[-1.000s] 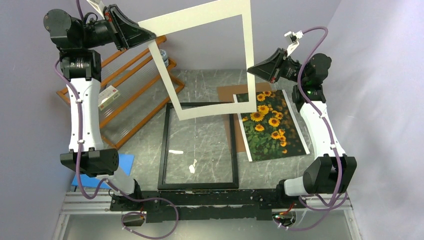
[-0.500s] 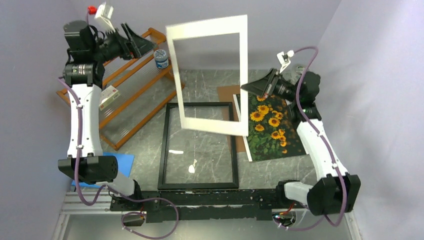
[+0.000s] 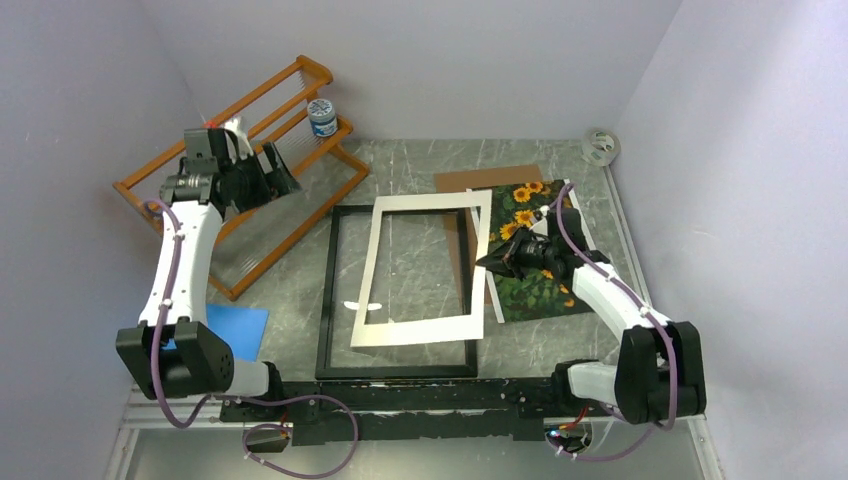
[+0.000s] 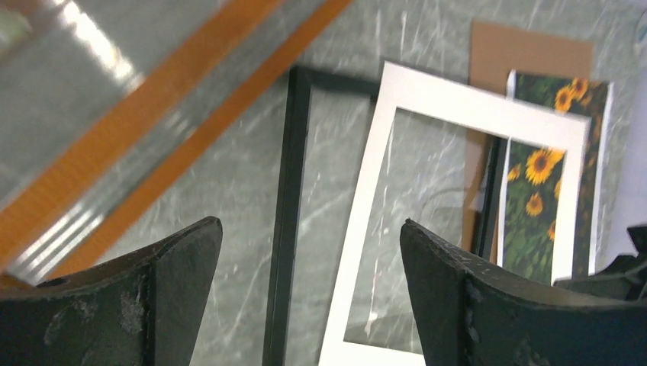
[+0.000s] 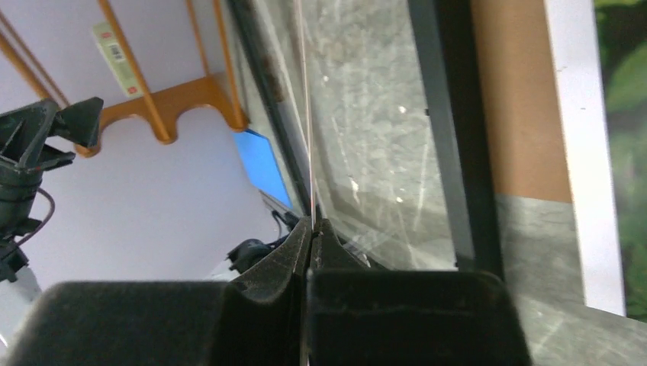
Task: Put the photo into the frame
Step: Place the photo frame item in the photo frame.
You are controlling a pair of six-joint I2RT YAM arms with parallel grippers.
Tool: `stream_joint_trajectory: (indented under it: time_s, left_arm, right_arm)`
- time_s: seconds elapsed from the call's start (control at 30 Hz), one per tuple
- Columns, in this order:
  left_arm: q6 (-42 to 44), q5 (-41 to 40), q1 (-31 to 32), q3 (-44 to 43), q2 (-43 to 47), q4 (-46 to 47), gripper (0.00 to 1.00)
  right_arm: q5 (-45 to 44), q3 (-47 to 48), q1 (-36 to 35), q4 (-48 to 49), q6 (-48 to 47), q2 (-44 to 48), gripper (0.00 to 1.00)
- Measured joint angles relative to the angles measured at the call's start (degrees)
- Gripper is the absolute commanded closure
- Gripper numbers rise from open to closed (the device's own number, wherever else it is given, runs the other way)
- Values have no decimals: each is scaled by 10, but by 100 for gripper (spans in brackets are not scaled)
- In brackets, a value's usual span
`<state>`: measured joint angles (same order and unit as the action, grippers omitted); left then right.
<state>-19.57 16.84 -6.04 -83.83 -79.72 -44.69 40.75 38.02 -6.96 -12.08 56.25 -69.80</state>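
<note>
The black frame [image 3: 327, 300] lies flat on the table's middle. A white mat board [image 3: 415, 330] is held slanted in the air above it, overhanging the frame's right side. My right gripper [image 3: 484, 262] is shut on the mat's right edge, seen edge-on between its fingers in the right wrist view [image 5: 310, 225]. The sunflower photo [image 3: 524, 215] lies face up to the right of the frame, partly under my right arm. My left gripper [image 3: 283, 170] hangs open and empty over the orange rack; in the left wrist view [image 4: 311, 229] it looks down on frame [image 4: 286, 213], mat [image 4: 473, 107] and photo [image 4: 534, 198].
An orange wooden rack [image 3: 300, 75] with a small jar [image 3: 322, 117] stands at the back left. Brown cardboard [image 3: 465, 185] lies behind the photo. A blue sheet [image 3: 240, 325] lies near the left arm's base, a tape roll [image 3: 600, 145] at the back right.
The left gripper opened, let go of the raised white mat and drew back over the rack. The right gripper is lowering the mat toward the frame.
</note>
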Motion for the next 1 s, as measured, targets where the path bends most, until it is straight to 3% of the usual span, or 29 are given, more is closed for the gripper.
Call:
stream_joint_trajectory:
  time_s: [0.43, 1.0]
  left_arm:
    - [-37, 58, 7, 237, 30, 55, 15]
    - [-59, 89, 13, 303, -32, 130, 17]
  right_arm:
    - [-22, 3, -25, -72, -116, -24, 100]
    - [-94, 4, -105, 15, -116, -108, 100]
